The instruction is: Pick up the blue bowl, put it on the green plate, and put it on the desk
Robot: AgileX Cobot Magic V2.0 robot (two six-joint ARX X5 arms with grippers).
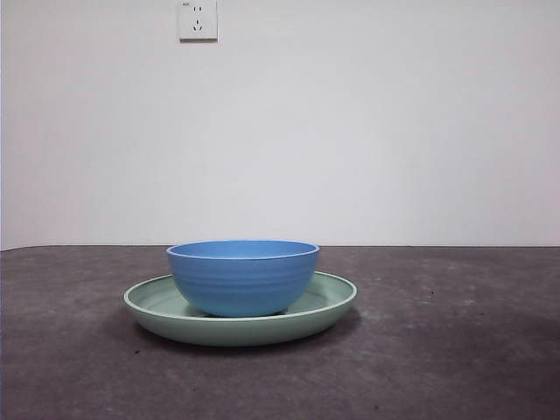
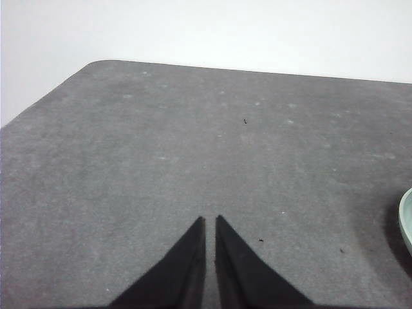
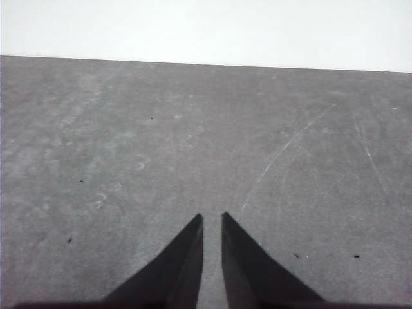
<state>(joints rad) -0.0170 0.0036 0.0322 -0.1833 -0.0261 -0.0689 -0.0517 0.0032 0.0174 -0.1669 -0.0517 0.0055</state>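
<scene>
Seeing the blue bowl [image 1: 242, 276] seated centrally in the green plate [image 1: 328, 306], we judge the desk [image 1: 455, 350] step done, our left gripper [image 2: 210, 220] and right gripper [image 3: 212, 217] closed, empty, needing no further grasp.

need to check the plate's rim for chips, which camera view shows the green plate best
The front view: the whole green plate sits on the desk with the blue bowl in it, rim visible all round the near side. The left wrist view catches only a sliver of its edge. The right wrist view shows none of it.
</scene>
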